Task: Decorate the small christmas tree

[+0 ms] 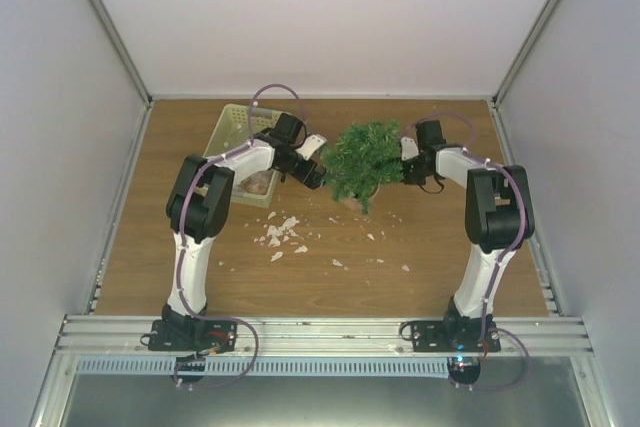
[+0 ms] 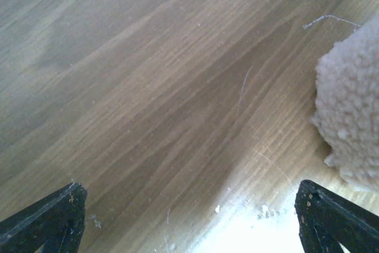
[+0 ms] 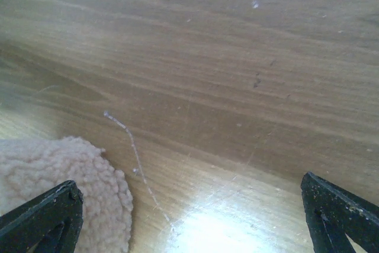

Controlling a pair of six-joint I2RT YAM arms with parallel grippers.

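Left gripper point(image 2: 189, 189) hangs with its fingers point(image 2: 47, 217) spread wide and nothing between them. It sits just beside the tree point(image 1: 362, 162), which stands to its right, bushy and dark green, upright on its small pot. The wrist view shows only bare table point(image 2: 148, 87) under the jaws and a fleecy cream lump point(image 2: 349, 122) off to the right of the right-hand finger. It is not touched, and I cannot tell what it is.

Right gripper point(image 3: 189, 183) is on the far side of the tree, close against the branches, and equally wide and empty. The same sort of fleecy lump lies by its left finger, with a thin thread point(image 3: 133, 152) trailing across the wood ahead of it.

A pale basket point(image 1: 232, 132) lies behind and to the left of the left gripper, partly under that arm. What it holds is too small to make out. White scraps point(image 1: 280, 235) are scattered on the table, back towards the arm bases.

No ornament shows on the branches from above, so the decorating looks barely begun, or is between pieces. With both grippers empty at the tree, the step in hand seems to be taking hold of its base from both sides to shift it. The next move probably calls for both arms to stay at the tree, close on its base and shift it. One arm could later carry a piece to an outer branch, without nudging the light tree over.
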